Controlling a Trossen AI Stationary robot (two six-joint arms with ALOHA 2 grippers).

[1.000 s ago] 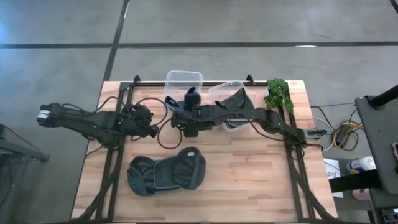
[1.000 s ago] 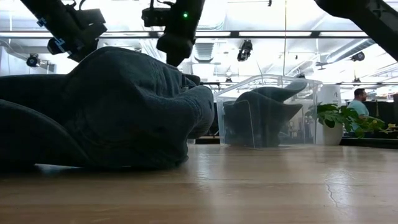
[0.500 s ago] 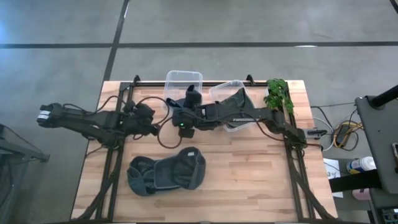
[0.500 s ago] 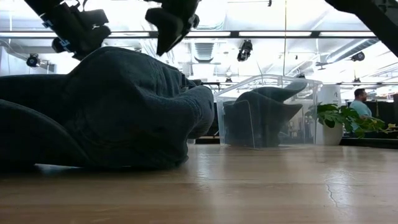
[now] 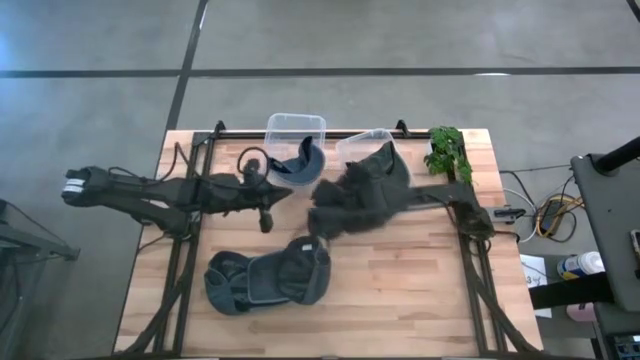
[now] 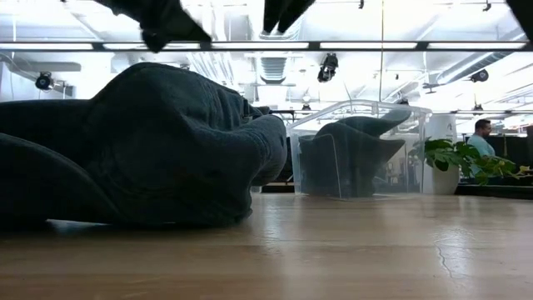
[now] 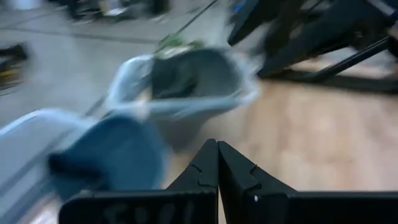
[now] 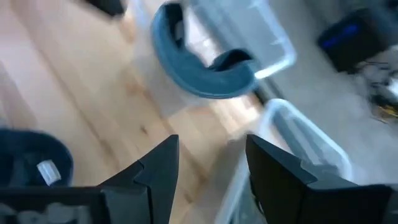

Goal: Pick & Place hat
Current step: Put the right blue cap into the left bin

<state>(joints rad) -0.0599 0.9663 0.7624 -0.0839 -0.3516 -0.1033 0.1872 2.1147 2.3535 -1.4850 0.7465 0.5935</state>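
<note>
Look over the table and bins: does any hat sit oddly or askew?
Yes. The blue hat sits tilted on the front rim of the left clear bin, partly outside it. The dark hat sticks up inside the right clear bin.

Blue hat (image 5: 298,164) resting in clear bin (image 5: 295,128) at table's far edge, brim over rim, dark grey hat (image 5: 268,277) lying flat near front edge

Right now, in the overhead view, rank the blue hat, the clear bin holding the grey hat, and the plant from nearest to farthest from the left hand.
From the left hand:
1. blue hat, close by, toward the table's back edge.
2. grey-hat bin, farther right.
3. plant, back right corner.
</note>
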